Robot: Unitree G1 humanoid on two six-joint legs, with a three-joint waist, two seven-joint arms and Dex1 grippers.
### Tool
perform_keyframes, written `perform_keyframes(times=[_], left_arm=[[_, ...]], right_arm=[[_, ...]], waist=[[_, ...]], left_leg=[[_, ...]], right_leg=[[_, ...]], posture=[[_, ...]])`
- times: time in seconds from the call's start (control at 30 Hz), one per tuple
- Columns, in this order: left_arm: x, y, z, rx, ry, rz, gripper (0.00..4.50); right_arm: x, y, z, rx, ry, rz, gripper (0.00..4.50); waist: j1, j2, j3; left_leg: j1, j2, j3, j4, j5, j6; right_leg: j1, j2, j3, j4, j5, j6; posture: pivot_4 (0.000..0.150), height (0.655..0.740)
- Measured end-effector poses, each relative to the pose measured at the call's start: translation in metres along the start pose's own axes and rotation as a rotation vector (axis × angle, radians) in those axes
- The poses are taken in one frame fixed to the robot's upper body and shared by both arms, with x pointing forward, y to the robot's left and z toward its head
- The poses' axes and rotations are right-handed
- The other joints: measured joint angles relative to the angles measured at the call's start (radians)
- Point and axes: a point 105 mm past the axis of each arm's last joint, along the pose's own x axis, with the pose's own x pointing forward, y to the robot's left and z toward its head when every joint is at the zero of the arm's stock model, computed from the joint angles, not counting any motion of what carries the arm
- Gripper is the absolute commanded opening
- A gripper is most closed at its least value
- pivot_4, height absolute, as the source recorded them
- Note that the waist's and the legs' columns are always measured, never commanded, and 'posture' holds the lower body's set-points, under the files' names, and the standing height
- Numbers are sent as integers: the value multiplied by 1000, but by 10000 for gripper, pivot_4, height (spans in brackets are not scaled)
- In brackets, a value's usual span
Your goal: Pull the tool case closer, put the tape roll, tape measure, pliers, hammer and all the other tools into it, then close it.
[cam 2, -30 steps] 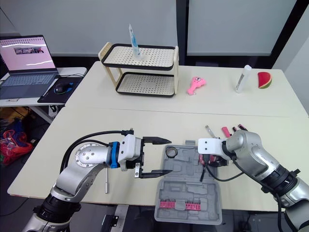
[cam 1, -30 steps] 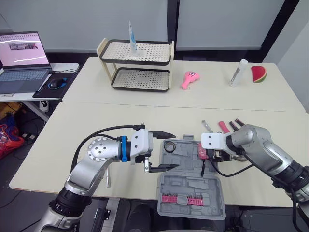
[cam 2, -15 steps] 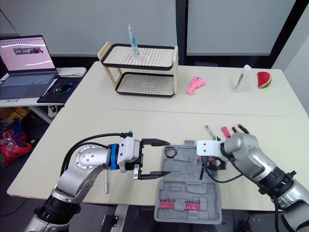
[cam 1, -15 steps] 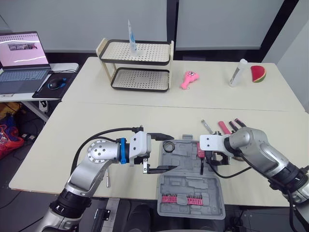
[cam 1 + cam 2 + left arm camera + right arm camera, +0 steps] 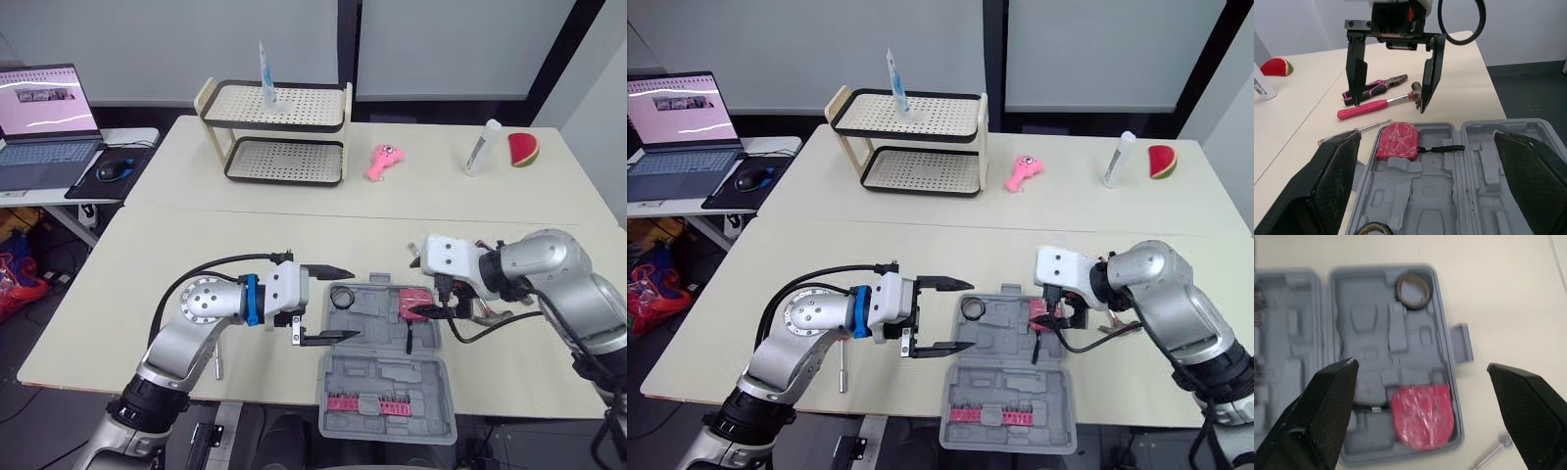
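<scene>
Flanking the tool case point(image 5: 392, 377) rims, left hand point(image 5: 355, 303) and right hand point(image 5: 1390, 105) hover open.

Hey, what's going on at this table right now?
A two-armed robot is packing tools into an open case. The tape roll and tape measure are in it. The hammer and pliers lie on the table beside it, not yet packed. The right gripper hangs open over the tape measure, holding nothing; the left gripper is open and empty near the tape roll.
</scene>
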Motion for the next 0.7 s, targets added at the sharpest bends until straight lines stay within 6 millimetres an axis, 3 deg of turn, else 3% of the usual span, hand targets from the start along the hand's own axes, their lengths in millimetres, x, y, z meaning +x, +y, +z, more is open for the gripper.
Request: perform_keyframes(times=[0.07, 0.17, 0.27, 0.53, 0.7], left_arm=[[0, 2, 1, 7, 0, 0, 45000], [-1, 2, 1, 7, 3, -3, 45000], [-1, 1, 1, 6, 3, -16, 45000], [-1, 2, 3, 15, 5, -34, 45000], [0, 8, 2, 15, 6, -31, 45000]], right_arm=[[-3, -1, -7, 22, -34, -40, 39082], [-7, -1, -22, 17, -62, -86, 28441], [-4, -1, -29, 13, -103, -127, 22909], [9, 1, -35, 24, -191, -202, 11848], [14, 3, -41, 35, -206, -211, 11848]], waist=[[2, 0, 0], [3, 0, 0], [0, 0, 0], [0, 0, 0], [1, 0, 0]], left_leg=[[0, -1, 1, 0, 0, 0], [0, 0, 1, 0, 0, 0], [2, 1, 1, 0, 0, 0], [2, 0, 1, 0, 0, 0], [2, 0, 2, 0, 0, 0]], right_leg=[[0, 0, 0, 0, 0, 0], [0, 0, 0, 0, 0, 0], [0, 1, 0, 1, 0, 0], [0, 1, 0, 1, 0, 0], [0, 1, 0, 1, 0, 0]], posture=[[1500, 7400], [1500, 7400], [1500, 7400], [1500, 7400], [1500, 7400]])
